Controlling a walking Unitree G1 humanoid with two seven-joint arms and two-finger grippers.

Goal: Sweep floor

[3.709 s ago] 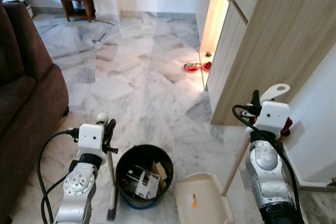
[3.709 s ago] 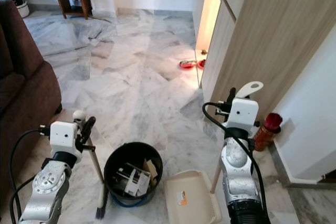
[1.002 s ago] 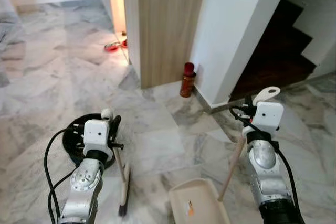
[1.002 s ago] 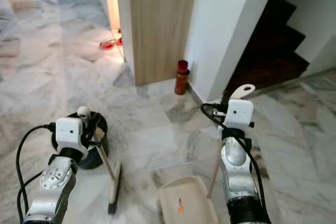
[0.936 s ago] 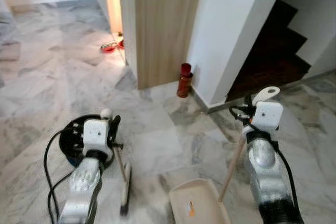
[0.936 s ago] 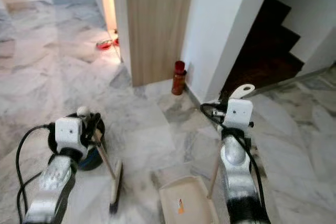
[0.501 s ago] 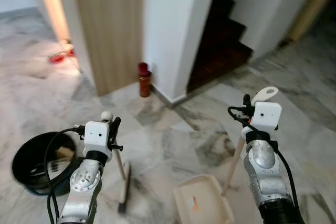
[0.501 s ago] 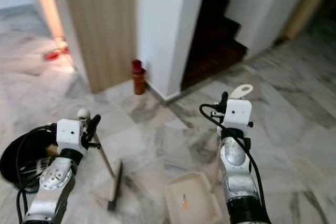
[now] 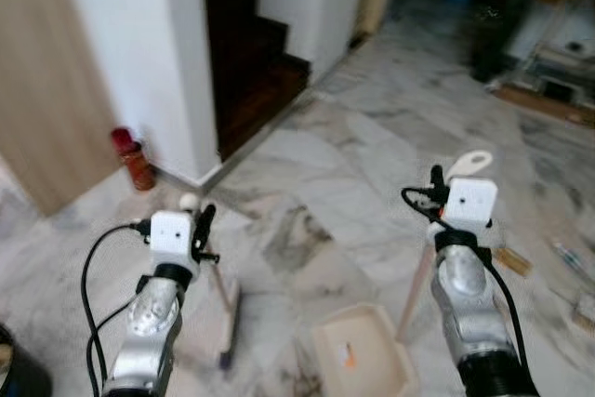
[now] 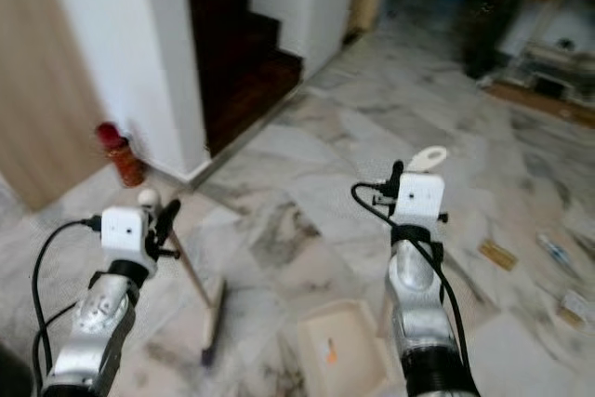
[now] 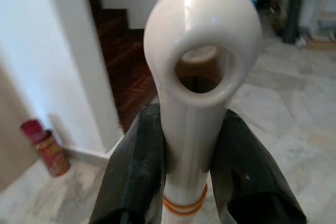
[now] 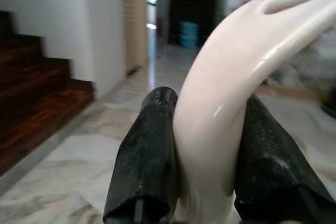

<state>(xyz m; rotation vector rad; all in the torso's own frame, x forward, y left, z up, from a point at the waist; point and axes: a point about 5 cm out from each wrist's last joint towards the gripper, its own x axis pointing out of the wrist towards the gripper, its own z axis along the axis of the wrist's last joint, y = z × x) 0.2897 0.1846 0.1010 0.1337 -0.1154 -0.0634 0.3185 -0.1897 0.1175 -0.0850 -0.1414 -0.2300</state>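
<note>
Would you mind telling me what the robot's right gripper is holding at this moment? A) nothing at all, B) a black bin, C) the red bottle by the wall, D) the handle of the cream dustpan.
D: the right gripper has its black fingers closed around the cream handle, and the head view shows that handle running down to the dustpan on the marble floor.

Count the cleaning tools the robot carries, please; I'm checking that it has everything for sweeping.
2. The broom is clamped in the left gripper, bristles on the floor. The dustpan rests on the floor with its handle in the right gripper, beside the broom.
</note>
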